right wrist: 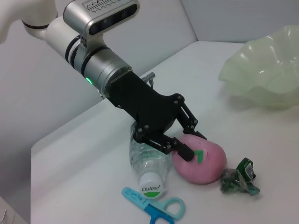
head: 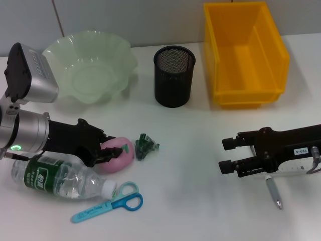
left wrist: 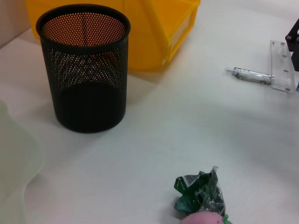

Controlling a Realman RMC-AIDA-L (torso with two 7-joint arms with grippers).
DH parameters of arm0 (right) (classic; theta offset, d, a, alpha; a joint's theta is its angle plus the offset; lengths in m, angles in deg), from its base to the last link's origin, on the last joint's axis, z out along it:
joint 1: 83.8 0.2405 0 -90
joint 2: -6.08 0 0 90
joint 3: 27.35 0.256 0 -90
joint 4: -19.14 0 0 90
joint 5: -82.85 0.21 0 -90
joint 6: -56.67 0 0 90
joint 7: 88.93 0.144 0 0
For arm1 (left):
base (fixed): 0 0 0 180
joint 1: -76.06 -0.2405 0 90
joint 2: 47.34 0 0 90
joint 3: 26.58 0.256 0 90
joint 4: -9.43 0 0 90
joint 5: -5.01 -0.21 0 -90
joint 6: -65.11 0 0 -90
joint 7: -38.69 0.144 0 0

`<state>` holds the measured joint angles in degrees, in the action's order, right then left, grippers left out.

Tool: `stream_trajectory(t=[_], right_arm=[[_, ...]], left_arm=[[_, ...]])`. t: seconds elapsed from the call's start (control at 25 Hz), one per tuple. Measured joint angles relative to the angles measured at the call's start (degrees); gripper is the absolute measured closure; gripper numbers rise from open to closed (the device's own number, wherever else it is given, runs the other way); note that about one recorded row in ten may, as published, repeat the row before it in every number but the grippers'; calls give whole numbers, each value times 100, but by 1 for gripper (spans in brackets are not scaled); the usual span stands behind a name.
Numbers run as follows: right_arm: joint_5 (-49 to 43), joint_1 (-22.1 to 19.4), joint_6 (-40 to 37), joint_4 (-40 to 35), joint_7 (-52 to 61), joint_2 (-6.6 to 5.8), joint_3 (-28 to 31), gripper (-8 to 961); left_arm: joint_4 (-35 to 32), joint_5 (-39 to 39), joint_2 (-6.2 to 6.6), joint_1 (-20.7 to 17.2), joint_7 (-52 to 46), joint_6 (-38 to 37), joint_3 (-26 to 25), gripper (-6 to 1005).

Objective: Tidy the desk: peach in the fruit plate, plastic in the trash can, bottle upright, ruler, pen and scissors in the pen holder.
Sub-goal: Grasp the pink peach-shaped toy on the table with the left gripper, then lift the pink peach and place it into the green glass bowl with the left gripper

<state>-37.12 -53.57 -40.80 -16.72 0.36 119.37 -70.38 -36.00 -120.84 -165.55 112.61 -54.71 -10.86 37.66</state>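
A pink peach (head: 120,155) (right wrist: 203,161) lies on the table, and my left gripper (head: 110,150) (right wrist: 190,142) is closing on the top of it. Its top edge shows in the left wrist view as the peach (left wrist: 205,218). Crumpled green plastic (head: 146,146) (left wrist: 200,196) (right wrist: 238,179) sits just right of it. The bottle (head: 60,178) (right wrist: 148,161) lies on its side beneath my left arm. Blue scissors (head: 118,202) (right wrist: 154,207) lie in front. My right gripper (head: 228,154) stands open over the ruler (head: 293,168) (left wrist: 282,65), with the pen (head: 274,193) (left wrist: 247,74) beside it.
The pale green fruit plate (head: 108,90) (right wrist: 261,70) stands at the back left. The black mesh pen holder (head: 174,75) (left wrist: 84,70) is at the back centre. The yellow trash can (head: 246,50) (left wrist: 149,28) stands at the back right.
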Motion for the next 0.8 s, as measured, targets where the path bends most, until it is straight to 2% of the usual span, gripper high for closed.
stream_trajectory(t=[0.16,0.36,0.44,0.48,0.52,0.64,0.68,0.8], right_arm=[[-3,0,0,0,0,0,-6,132],[-13,0,0,-4,0,0,-4,132],[-14,0,-2,-15,0,0,-3,132],[-14,0,-1,-18,0,0,-4,132],[-14,0,-1,-18,0,0,-4,132],[-14,-1,0,-18,0,0,-10,132],[-13,0,0,-18,0,0,-11,132],[-13,0,0,-18,0,0,-13,132]], left_arm=[[-14,27,0,-15,-5,-15,-3,717],[-46,126,0,-39,12,-100,-104,766],[-46,273,0,-38,44,-252,-346,781],[-27,542,14,-47,107,-427,-632,788],[-27,542,14,-47,107,-427,-632,796],[62,1059,34,-136,410,-742,-1114,815],[178,1411,45,-234,705,-953,-1414,818],[303,1657,66,-299,893,-1062,-1575,830]])
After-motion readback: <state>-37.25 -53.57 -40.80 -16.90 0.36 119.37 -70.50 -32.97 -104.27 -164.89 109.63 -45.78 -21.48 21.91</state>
